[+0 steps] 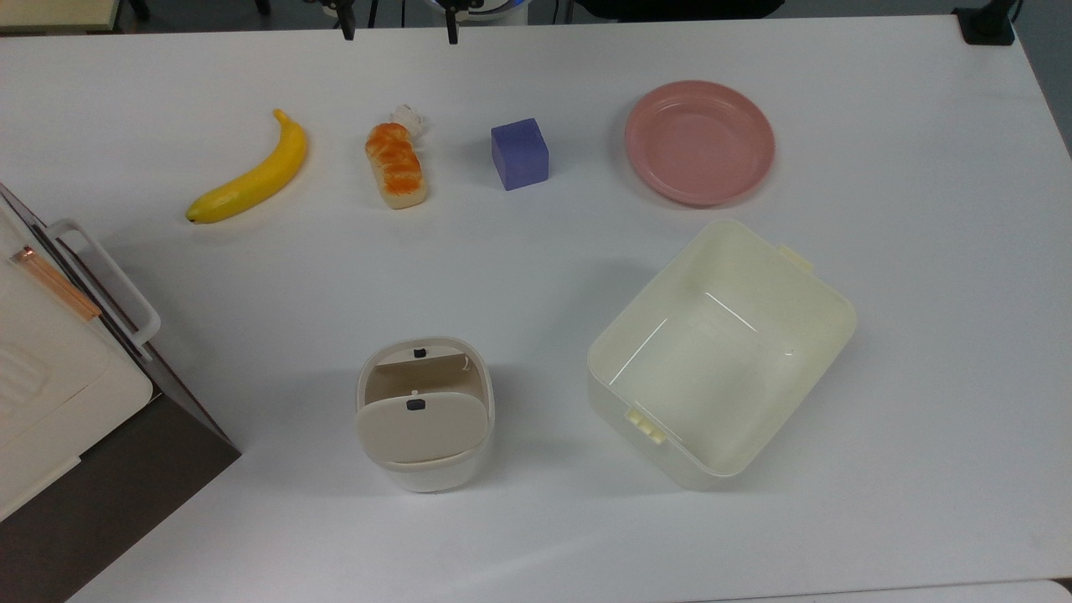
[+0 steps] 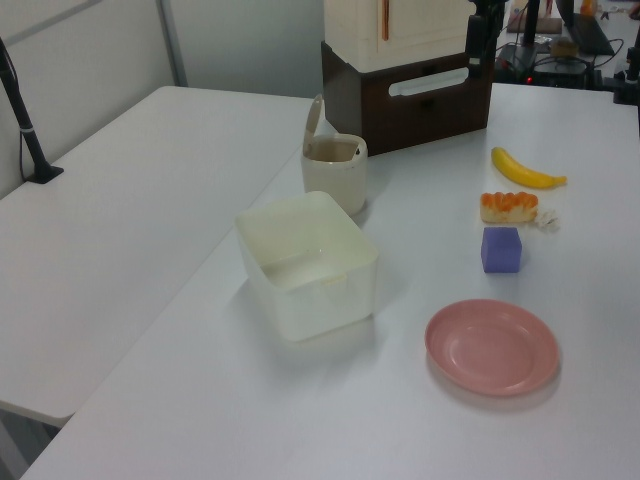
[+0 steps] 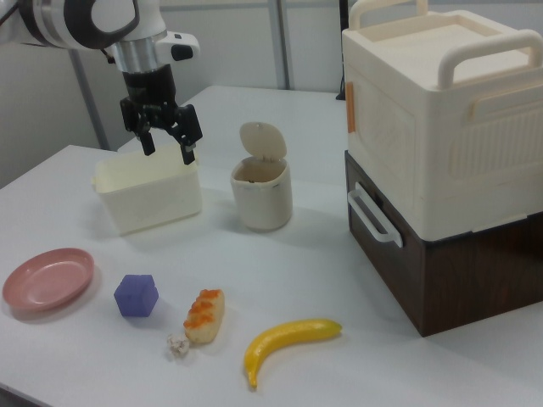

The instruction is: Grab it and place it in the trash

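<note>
Yellow comes first along the far edge of the white bench [image 1: 536, 519] in the top view: a curved yellow banana [image 1: 251, 172]. Next is an orange-glazed bread loaf [image 1: 396, 165], and the tiny white crumpled paper wad [image 1: 408, 116] touches its far end. After that sit a purple cube [image 1: 519, 153] and a round pink plate [image 1: 699, 141]. Near the front edge stand the small cream trash bin with a beige flap lid [image 1: 425, 412] and a big pale-yellow tub [image 1: 720, 352].

In the right view, the black pincer [image 3: 165, 140] hangs high with its two fingers spread wide and holding nothing. It floats near the far edge in the top view. The wad [image 3: 177, 344] lies nearly below it, low in the right view by the front edge. I think the pincer must go a little sideways and down to the wad, staying clear of the loaf [image 3: 204, 315].
</note>
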`<action>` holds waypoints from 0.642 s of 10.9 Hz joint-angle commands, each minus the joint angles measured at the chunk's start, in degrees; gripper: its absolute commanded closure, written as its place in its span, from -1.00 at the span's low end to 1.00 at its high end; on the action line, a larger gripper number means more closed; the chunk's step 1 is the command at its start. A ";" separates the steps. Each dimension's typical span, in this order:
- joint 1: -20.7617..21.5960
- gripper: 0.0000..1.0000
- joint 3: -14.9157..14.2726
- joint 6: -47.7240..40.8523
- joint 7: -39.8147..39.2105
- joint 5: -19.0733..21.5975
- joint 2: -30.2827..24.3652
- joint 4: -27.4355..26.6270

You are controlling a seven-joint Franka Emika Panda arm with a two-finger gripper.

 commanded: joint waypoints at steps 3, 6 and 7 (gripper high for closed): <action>1.29 -1.00 -0.94 0.99 -4.75 -0.22 -1.37 -2.88; 1.64 -1.00 -0.50 -1.63 -9.91 -1.97 -1.90 -5.33; 2.25 -1.00 -0.50 -1.82 -10.46 -2.50 -3.03 -6.99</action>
